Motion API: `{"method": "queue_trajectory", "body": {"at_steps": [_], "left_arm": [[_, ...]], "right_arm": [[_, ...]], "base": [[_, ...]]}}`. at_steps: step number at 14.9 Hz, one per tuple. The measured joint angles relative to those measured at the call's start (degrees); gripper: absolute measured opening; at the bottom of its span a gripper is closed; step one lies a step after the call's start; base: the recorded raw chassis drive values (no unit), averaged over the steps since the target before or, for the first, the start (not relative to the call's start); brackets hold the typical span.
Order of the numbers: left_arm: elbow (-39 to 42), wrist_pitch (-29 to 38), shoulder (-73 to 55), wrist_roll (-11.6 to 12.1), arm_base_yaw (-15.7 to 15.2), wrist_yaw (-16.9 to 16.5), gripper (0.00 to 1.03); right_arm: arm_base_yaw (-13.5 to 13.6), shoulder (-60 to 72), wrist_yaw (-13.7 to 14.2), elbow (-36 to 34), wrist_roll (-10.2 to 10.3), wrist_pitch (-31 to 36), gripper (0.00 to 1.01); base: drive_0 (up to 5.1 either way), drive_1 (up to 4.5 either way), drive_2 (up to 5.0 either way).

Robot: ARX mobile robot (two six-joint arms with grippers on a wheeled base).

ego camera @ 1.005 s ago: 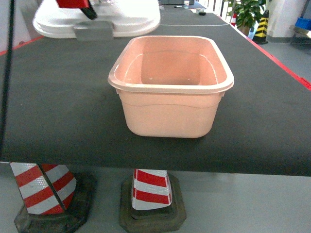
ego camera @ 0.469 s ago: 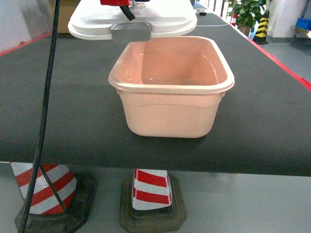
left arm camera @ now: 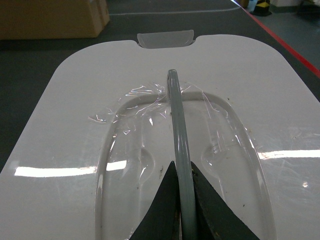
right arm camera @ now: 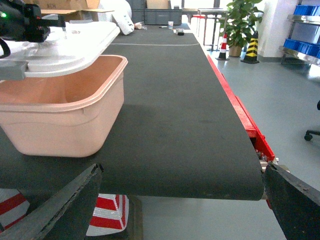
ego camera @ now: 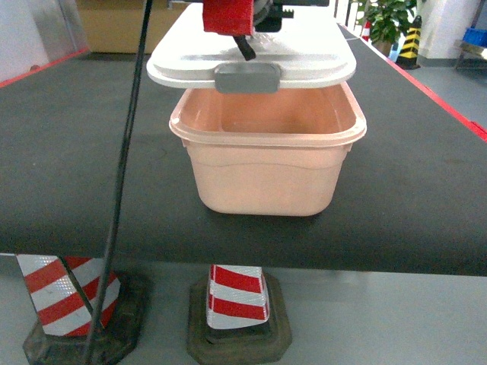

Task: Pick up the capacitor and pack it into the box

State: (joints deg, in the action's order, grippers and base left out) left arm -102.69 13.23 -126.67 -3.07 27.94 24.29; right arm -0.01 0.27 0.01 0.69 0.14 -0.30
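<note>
Holding the white lid (ego camera: 289, 53) by its thin grey handle (left arm camera: 179, 145), our left hand (left arm camera: 182, 197) had its two dark fingers (left arm camera: 161, 210) pressed together on either side of that strip, clamped on it. We carried the lid level above the back half of the pink box (ego camera: 266, 163), with its grey clasp (ego camera: 246, 77) hanging over the box's rear rim and its front edge well short of the box's near wall. The box stood upright on the dark tabletop (ego camera: 84, 167), open at the top, and what we could see of its inside was bare; we saw no capacitor in any view. From the left wrist we saw crinkled clear tape (left arm camera: 145, 107) across the lid's recessed middle and a second clasp (left arm camera: 165, 38) at its far edge. Our right hand (right arm camera: 175, 210) was low at the tabletop's near edge, to the right of the box, its fingers (right arm camera: 55, 205) spread wide apart and holding nothing. Striped cones (ego camera: 237, 296) stood on the floor below.
</note>
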Motion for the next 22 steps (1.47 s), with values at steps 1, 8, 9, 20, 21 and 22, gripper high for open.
{"method": "queue_trajectory", "body": {"at_steps": [1, 8, 9, 20, 21, 22], "left_arm": [[0.63, -0.39, 0.04, -0.02, 0.79, 0.22, 0.02], [2.36, -2.56, 0.28, -2.54, 0.92, 0.17, 0.02], [2.36, -3.04, 0.28, -2.62, 1.07, 0.04, 0.02], [0.96, 0.9, -4.85, -3.1, 1.95, -2.51, 0.12], [2.27, 1.27, -4.09, -3.06, 1.99, -3.48, 0.24], [4.15, 2.21, -2.71, -3.08, 2.03, -3.34, 0.37]], "right_arm": [[0.0, 0.0, 0.0, 0.0, 0.0, -0.02, 0.98], [0.0, 0.0, 0.0, 0.0, 0.0, -0.02, 0.98], [0.0, 0.0, 0.02, 0.0, 0.0, -0.02, 0.98], [0.0, 0.0, 0.0, 0.0, 0.0, -0.02, 0.98], [0.0, 0.0, 0.02, 0.0, 0.0, -0.02, 0.98], [0.0, 0.0, 0.02, 0.0, 0.0, -0.02, 0.98]], "base": [[0.0, 0.0, 0.0], [0.0, 0.0, 0.0], [0.0, 0.0, 0.0], [0.0, 0.0, 0.0], [0.0, 0.0, 0.0], [0.0, 0.0, 0.0]]}}
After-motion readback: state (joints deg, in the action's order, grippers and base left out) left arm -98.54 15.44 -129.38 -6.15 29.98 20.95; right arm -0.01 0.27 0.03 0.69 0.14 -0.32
